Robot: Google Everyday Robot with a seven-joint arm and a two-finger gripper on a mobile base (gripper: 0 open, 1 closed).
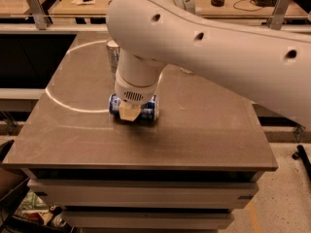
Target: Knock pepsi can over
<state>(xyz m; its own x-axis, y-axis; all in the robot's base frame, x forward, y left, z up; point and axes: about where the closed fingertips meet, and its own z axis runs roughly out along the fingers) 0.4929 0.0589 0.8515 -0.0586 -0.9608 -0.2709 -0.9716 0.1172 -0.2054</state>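
The pepsi can [149, 109], dark blue with white markings, lies on its side on the brown table [204, 130], near the table's middle-left. My gripper [129, 112] hangs at a slight tilt over the can and covers its middle; only the can's two ends show on either side. The tan fingertip [129, 112] sits against the can's near side. The white arm comes in from the upper right and fills the top of the view.
A taller silver-grey can [112, 53] stands upright behind the arm, mostly hidden by it. A pale curved line [63, 98] runs over the table's left part. Desks with small items stand at the back. Clutter lies on the floor at lower left [34, 205].
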